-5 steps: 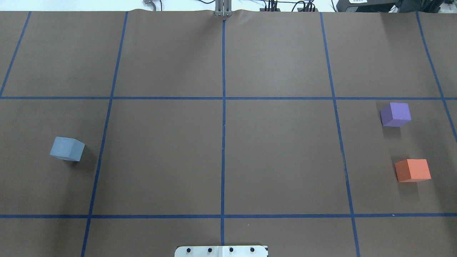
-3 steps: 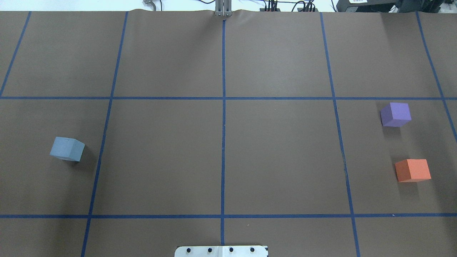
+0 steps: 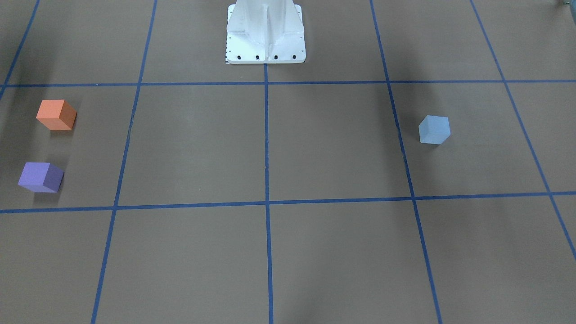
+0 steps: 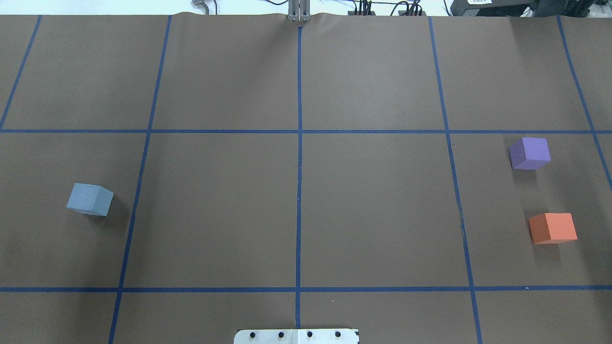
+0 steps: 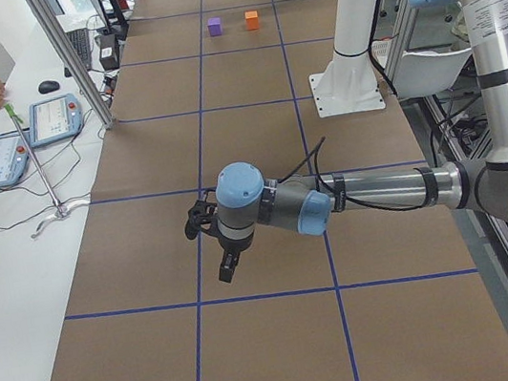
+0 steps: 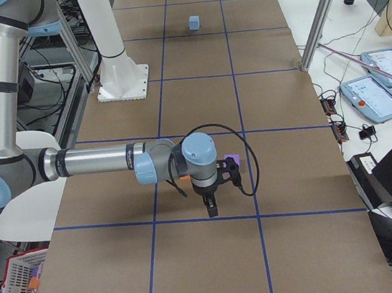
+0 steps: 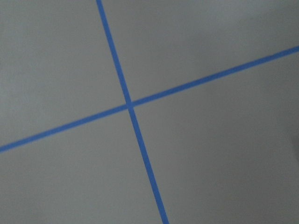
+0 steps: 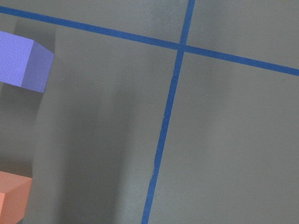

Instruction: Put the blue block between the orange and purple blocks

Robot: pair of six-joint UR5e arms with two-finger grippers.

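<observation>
The blue block [image 4: 90, 199] sits alone on the left part of the table; it also shows in the front view [image 3: 434, 129]. The purple block [image 4: 530, 153] and the orange block [image 4: 552, 228] stand apart at the far right, with a gap between them. Both show at the left edge of the right wrist view, purple block [image 8: 23, 60] above orange block [image 8: 14, 198]. My left gripper [image 5: 225, 268] shows only in the left side view and my right gripper [image 6: 212, 206] only in the right side view, both above the table. I cannot tell whether they are open or shut.
Blue tape lines [image 4: 299, 167] divide the brown table cover into squares. The white robot base [image 3: 265, 31] stands at the robot's edge of the table. An operator's desk with tablets [image 5: 32, 129] lies beyond the far edge.
</observation>
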